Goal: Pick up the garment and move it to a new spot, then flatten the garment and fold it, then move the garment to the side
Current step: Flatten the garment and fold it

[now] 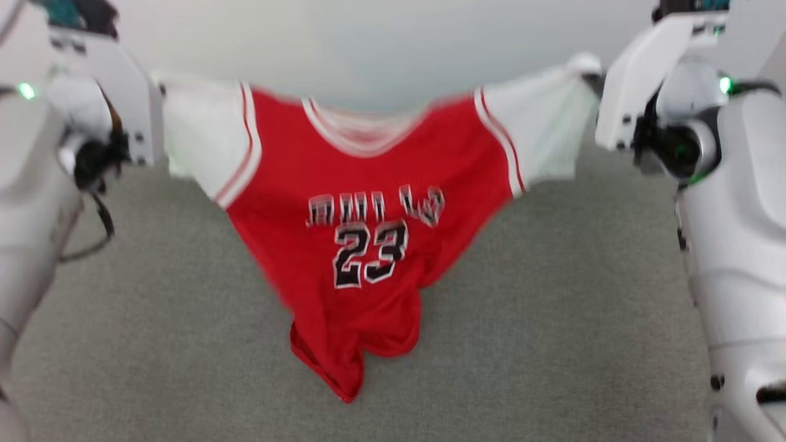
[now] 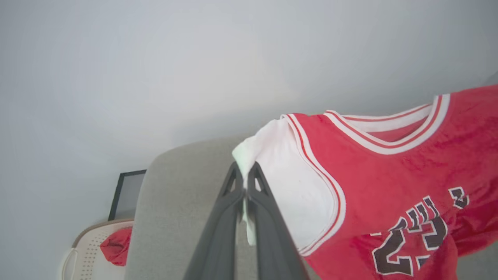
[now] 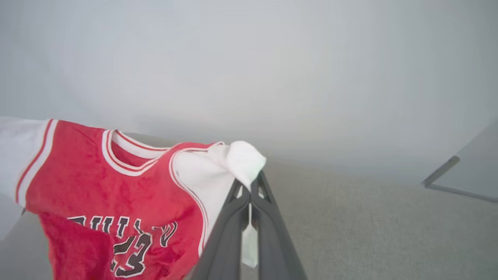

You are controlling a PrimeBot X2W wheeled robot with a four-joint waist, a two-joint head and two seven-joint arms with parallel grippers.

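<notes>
Where its red hem hangs nearest the robot, the shirt (image 1: 368, 233) bunches into folds that seem to brush the grey table (image 1: 552, 319), though contact is hard to tell. Farther up, the chest spreads wider, showing black-and-white lettering and the number 23, blurred in the head view. Farthest, the striped collar sags between two white sleeves stretched out to left and right. The left gripper (image 2: 245, 173) is clenched on the left sleeve's tip and the right gripper (image 3: 250, 182) on the right one, white cloth pinched between each pair of fingers. Held apart like this, I judge, the shirt opens out in the air, ready to be laid flat at a new spot
</notes>
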